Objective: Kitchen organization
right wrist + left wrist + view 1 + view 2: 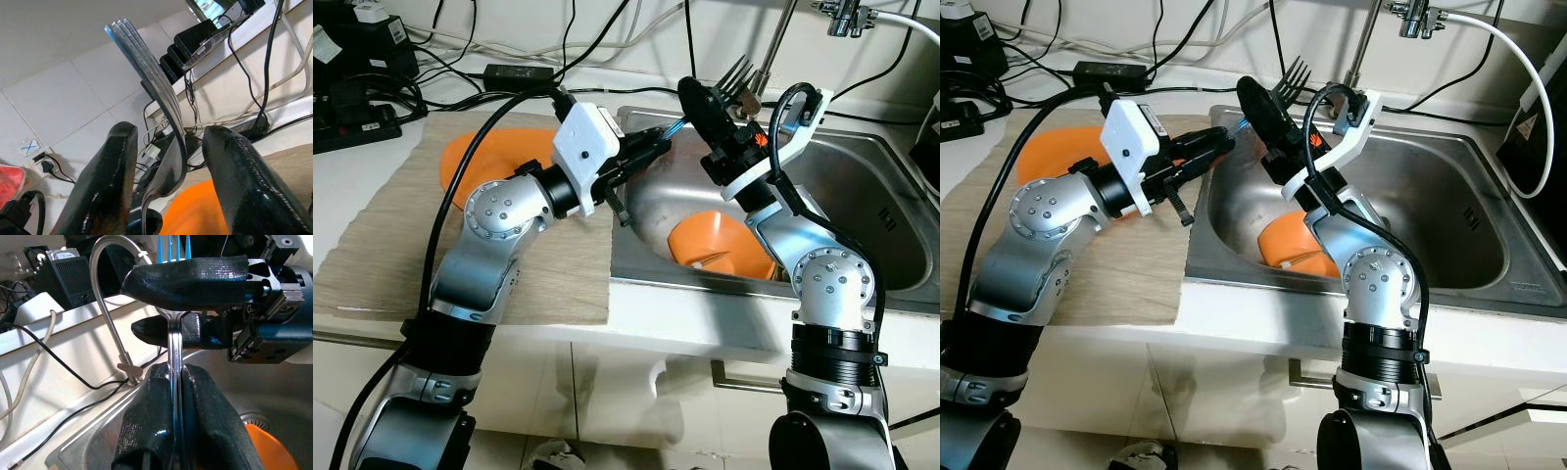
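Note:
A metal fork stands over the left side of the sink with its tines up. My left gripper reaches in from the left and is shut on the fork's handle. My right gripper is open around the fork higher up. The fork passes between the right gripper's fingers with a gap on each side. An orange bowl lies in the sink below both grippers. An orange plate rests on the counter mat behind my left arm.
A woven beige mat covers the counter left of the sink. The tap rises behind the sink. A power strip, chargers and several black cables lie along the back wall. A black appliance stands at the far right.

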You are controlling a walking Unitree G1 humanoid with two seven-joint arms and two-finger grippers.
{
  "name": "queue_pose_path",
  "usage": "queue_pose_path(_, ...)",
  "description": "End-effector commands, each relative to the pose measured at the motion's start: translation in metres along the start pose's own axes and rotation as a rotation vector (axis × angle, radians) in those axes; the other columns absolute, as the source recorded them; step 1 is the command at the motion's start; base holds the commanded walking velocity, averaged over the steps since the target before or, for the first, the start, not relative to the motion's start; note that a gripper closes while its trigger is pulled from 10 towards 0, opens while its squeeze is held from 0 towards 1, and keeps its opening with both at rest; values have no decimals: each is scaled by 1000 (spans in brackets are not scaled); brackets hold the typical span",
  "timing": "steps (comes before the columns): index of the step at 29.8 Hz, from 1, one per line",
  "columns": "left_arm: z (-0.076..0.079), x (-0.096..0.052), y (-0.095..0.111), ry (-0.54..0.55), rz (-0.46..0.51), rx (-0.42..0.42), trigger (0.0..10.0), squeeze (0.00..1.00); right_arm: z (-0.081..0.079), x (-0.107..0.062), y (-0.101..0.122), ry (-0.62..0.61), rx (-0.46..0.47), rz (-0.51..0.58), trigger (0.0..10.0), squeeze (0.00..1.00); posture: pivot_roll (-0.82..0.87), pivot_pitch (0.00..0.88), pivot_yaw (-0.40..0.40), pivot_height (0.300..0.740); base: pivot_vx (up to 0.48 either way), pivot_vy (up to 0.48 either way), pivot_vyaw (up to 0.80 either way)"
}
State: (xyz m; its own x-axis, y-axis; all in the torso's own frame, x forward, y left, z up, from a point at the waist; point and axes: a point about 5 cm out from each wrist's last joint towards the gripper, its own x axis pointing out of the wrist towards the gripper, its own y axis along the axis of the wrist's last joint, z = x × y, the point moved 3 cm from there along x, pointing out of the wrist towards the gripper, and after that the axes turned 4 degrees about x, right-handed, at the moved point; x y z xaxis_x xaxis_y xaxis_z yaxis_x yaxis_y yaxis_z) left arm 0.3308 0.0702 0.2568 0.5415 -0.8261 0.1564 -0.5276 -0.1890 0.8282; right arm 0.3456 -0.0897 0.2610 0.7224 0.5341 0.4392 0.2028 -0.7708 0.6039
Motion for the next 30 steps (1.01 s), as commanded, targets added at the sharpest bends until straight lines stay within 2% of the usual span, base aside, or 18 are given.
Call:
queue_pose_path(1,0,1,4,-7,12,28,0,0,-1,3,6,0,-7,13,0,0,58,0,-82,740,0,0,0)
queue_pose_path(9,-6,1,5,25,7,56,0,0,-2,4,6,4,-2,18,0,0,59,0,-81,740,0,0,0)
queue_pose_path(22,-7,1,4,31,3,68,0,0,0,4,9,-11,0,37,0,0,55,0,-79,740,0,0,0)
queue_pose_path(26,-12,1,3,67,-9,88,0,0,1,4,10,-19,0,47,0,0,53,0,-80,740,0,0,0)
queue_pose_path(27,-13,2,2,73,-10,70,9608,0,1,5,11,-20,-1,49,0,0,52,0,-79,740,0,0,0)
queue_pose_path(28,-12,2,2,64,-9,56,10000,224,1,5,11,-22,-2,50,0,0,51,0,-79,740,0,0,0)
queue_pose_path(29,-12,1,2,61,-8,46,10000,1000,2,5,11,-25,-2,52,0,0,51,0,-81,740,0,0,0)
queue_pose_path(30,-13,1,2,64,-9,36,10000,1000,2,5,12,-28,-2,55,0,0,51,0,-81,740,0,0,0)
